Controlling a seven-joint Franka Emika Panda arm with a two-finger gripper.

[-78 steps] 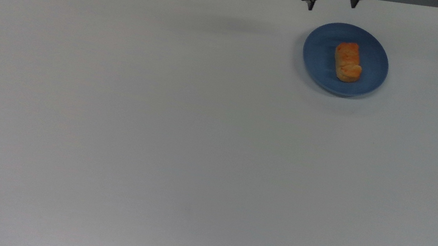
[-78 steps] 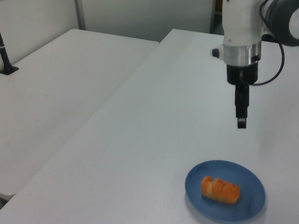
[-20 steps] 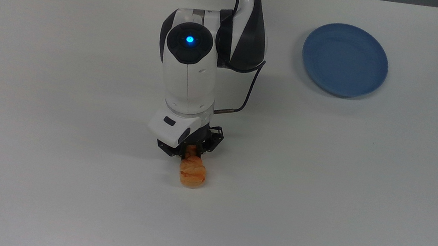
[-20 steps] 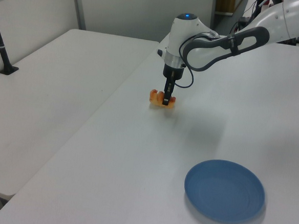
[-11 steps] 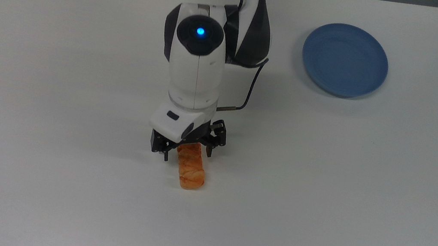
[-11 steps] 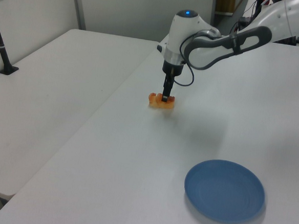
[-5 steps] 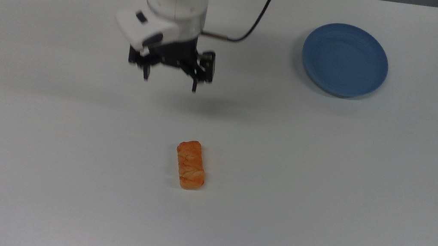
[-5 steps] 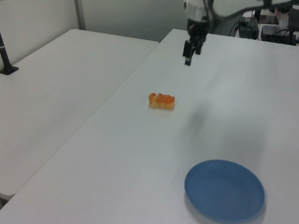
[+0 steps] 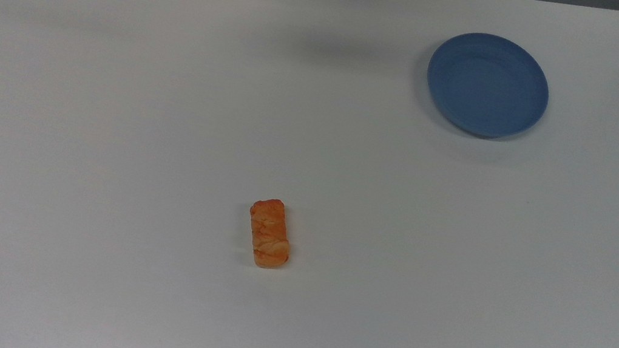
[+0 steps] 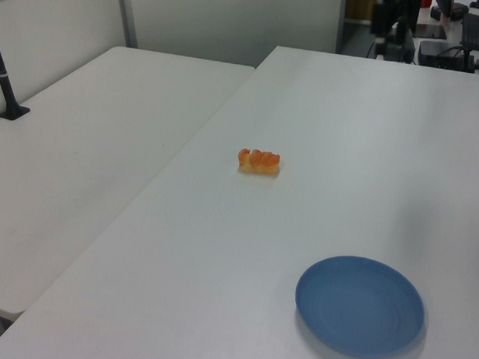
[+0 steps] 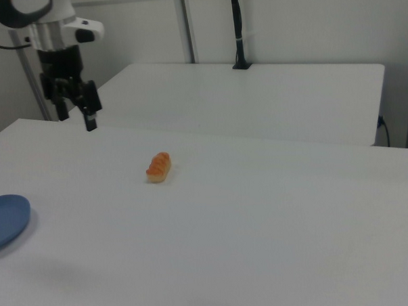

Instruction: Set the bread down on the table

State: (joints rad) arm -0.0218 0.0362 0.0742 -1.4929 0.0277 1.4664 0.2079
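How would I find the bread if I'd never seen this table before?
Start with the big white table and find the round blue plate, bare, near the top view's upper right. The bread lies by itself on the tabletop, well away toward the top view's lower middle. It is the small, lumpy, golden-orange roll.

Bright even overhead light, soft faint shadows, no glare, slightly hazy
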